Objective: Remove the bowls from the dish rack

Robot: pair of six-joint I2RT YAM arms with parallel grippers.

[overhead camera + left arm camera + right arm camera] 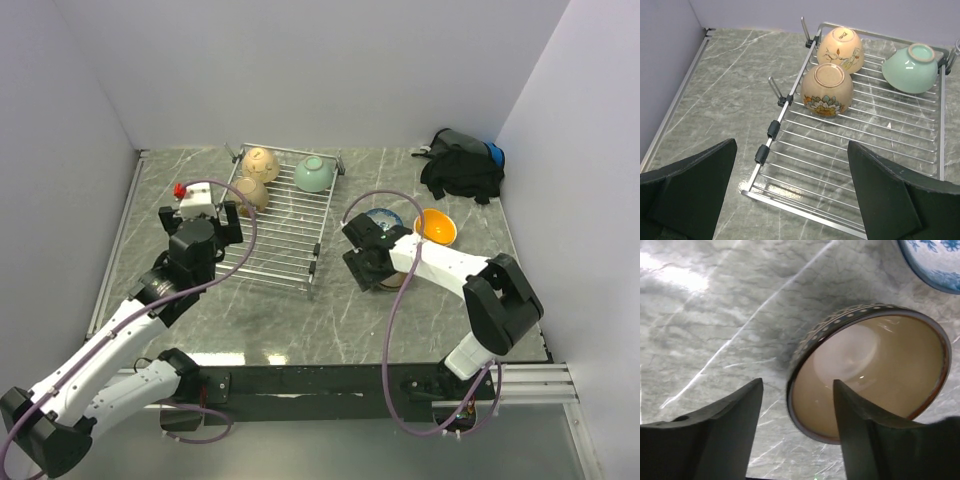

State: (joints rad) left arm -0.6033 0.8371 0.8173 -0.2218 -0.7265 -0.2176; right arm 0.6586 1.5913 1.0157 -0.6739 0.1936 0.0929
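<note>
The bench looks like grey veined stone, polished enough to throw glare. The dish rack is bright, shiny metal wire with black plastic clips. In it, two tan bowls and a pale green bowl look like glossy glazed ceramic. Right of the rack, a cream-lined bowl gleams smoothly, and the black bag is matt cloth.

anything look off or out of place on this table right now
Nothing looks spilled or broken. The pale green bowl sits upside down at the far corner of the dish rack, like the two tan bowls. A black bag sits in the far right corner.
</note>
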